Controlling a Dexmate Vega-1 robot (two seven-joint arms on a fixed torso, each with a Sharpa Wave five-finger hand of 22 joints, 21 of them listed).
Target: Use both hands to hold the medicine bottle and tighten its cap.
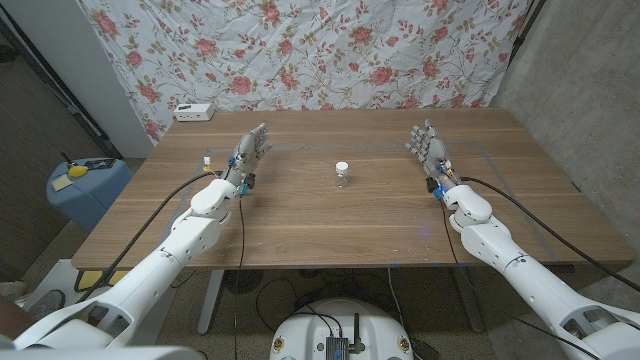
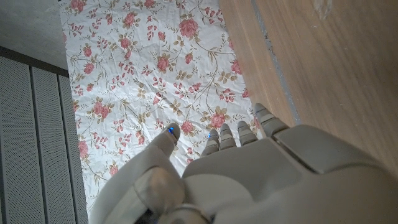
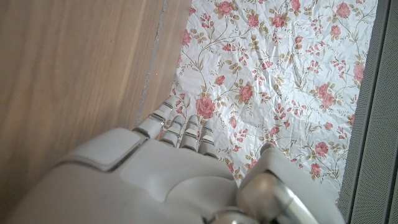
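Medicine bottle (image 1: 342, 175) stands midway between left robot hand (image 1: 250, 153) and right robot hand (image 1: 428, 147), both empty, fingers spread.

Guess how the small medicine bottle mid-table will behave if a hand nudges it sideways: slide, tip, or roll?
The medicine bottle looks small and clear, so probably light; it may skid on the smooth wooden table. Standing upright on a narrow base, it could tip, then likely roll if round.

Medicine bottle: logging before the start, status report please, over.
Left hand open, right hand open, both apart from the bottle. Medicine bottle upright mid-table between them, white cap on. Nothing in the way.
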